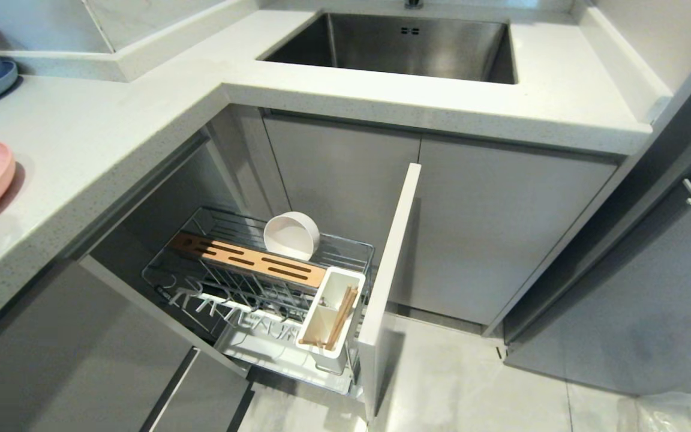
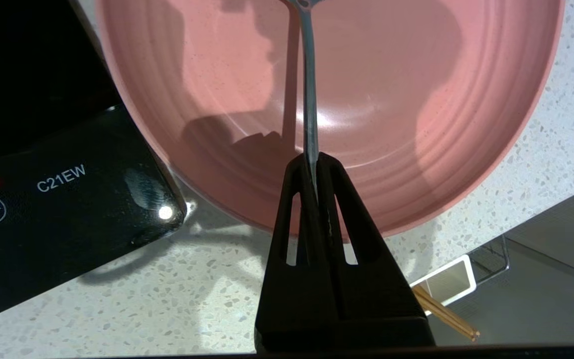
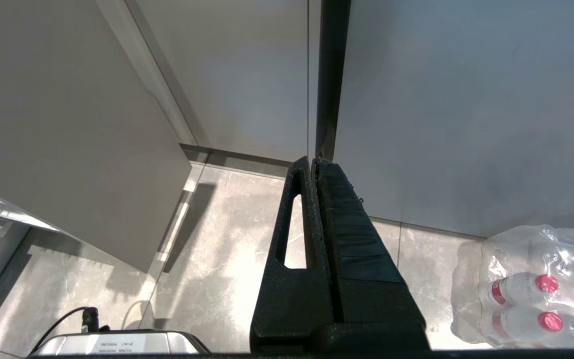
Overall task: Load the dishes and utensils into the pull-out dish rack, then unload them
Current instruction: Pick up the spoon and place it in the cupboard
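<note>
1. Left gripper point(image 2: 313, 164): the jaws are pressed together on the spoon point(image 2: 308, 75), pinching the end of its handle. The spoon juts out over the pink plate point(image 2: 416, 99); its bowl end is cut off at the frame edge.
2. Spoon handling, as judged: light, stiff, smooth metal. A thin handle can pivot or slip in the pinch, so hold it on the flat and move it slowly.
3. Pink plate: it rests on the counter point(image 2: 167, 299) under the spoon, just beside a black cooktop point(image 2: 58, 189).
4. Rack point(image 1: 255, 282): pulled out below the counter, past the plate. The chopsticks point(image 1: 341, 318) stand in its white caddy point(image 1: 330, 321); the white bowl point(image 1: 291, 235) stands on edge behind the wooden strip point(image 1: 249, 259).
5. Right gripper point(image 3: 317, 164): parked over the floor, jaws pressed together, holding nothing.
</note>
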